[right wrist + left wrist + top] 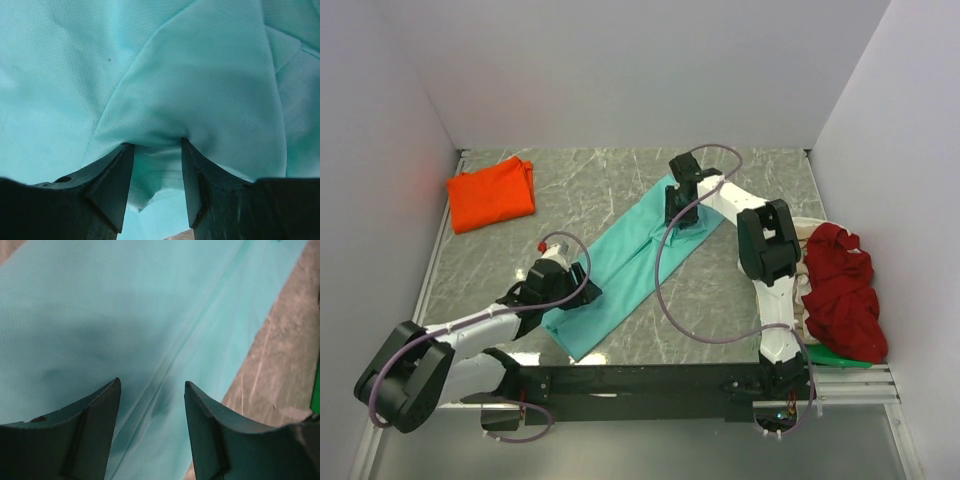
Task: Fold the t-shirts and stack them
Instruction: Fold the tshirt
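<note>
T-shirts lie in three places on the marbled surface (730,290): the teal t-shirt (620,268), folded into a long narrow strip, runs flat and slantwise from near the left arm toward the far right. A folded orange t-shirt (490,195) sits well apart in the far left corner, and a crumpled dark red t-shirt (840,285) is heaped at the right edge. The left tool (152,387) stands about half open over the strip's near end, a lengthwise crease between its fingers, gripping nothing, while the right tool (156,145), at the far end, stands partly open over rumpled teal cloth, pinching nothing.
</note>
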`<control>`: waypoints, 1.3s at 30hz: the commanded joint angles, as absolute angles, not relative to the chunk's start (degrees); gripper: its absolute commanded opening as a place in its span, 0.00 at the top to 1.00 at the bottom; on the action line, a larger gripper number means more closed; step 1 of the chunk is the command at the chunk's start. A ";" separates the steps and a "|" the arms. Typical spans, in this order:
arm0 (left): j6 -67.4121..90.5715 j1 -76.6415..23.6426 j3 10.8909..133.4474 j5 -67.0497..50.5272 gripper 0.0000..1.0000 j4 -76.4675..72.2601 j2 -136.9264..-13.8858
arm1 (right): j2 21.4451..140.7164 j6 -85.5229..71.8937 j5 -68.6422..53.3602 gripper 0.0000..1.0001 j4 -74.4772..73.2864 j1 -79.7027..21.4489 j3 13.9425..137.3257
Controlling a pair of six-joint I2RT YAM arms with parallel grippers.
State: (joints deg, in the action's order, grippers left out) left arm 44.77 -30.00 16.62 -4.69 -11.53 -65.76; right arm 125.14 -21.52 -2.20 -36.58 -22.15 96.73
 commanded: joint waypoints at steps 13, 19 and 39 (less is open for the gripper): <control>46.23 -32.78 14.76 -4.93 0.39 3.59 -44.48 | 128.85 -17.93 -5.62 0.50 -40.87 -21.09 110.04; 46.49 -32.78 15.56 -3.77 0.40 8.00 -43.15 | 122.27 -18.10 -6.41 0.50 -41.31 -21.18 109.96; 49.66 -36.47 14.24 -3.34 0.40 8.97 -43.86 | 115.40 -22.41 -13.53 0.50 -28.74 -24.70 88.24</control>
